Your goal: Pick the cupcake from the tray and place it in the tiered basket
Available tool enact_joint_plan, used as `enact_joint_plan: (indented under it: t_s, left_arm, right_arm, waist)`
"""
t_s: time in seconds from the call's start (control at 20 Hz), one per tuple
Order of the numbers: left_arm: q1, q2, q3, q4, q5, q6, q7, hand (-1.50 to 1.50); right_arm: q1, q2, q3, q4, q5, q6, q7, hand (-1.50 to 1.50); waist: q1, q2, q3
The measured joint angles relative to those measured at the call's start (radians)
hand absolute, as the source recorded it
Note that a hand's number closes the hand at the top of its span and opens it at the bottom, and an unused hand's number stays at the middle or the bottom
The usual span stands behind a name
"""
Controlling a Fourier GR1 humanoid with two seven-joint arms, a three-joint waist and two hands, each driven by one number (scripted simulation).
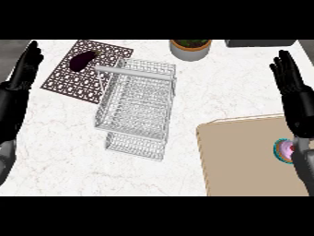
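The cupcake [284, 150], with pink frosting in a teal wrapper, sits on the tan tray [244, 156] at the lower right, partly hidden behind my right forearm. The white wire tiered basket [137, 106] stands in the counter's middle, holding nothing. My right hand [288, 76] is open with fingers pointing up, well above the cupcake near the right edge. My left hand [25, 64] is open with straight fingers at the far left edge, apart from the basket.
A dark purple eggplant [83, 60] lies on a brown lattice mat [84, 71] at the back left. A potted plant [190, 48] stands at the back middle. A dark grey object [261, 43] shows at the back right.
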Motion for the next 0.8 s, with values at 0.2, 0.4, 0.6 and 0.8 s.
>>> enact_joint_plan:
  t_s: [0.2, 0.4, 0.6, 0.8]
  left_arm:
    - [0.030, -0.014, -0.028, -0.013, -0.045, 0.004, 0.020, 0.00]
    - [0.073, -0.027, -0.055, 0.000, -0.066, -0.002, 0.041, 0.00]
    - [0.121, -0.049, -0.089, -0.005, -0.072, -0.007, 0.045, 0.00]
    - [0.144, -0.072, -0.098, -0.005, -0.098, -0.017, 0.046, 0.00]
  right_arm:
    - [-0.032, 0.008, -0.009, -0.006, -0.008, 0.024, -0.008, 1.50]
    - [-0.036, -0.063, -0.054, 0.029, 0.081, -0.061, 0.067, 1.50]
    - [-0.001, -0.002, -0.143, 0.073, 0.134, -0.300, 0.130, -1.50]
    - [0.046, 0.011, -0.126, -0.020, 0.219, -0.399, 0.214, -1.50]
  waist:
    - [-0.003, 0.013, -0.025]
    - [-0.026, 0.023, -0.042]
    - [-0.023, 0.022, -0.041]
    - [-0.018, 0.020, -0.041]
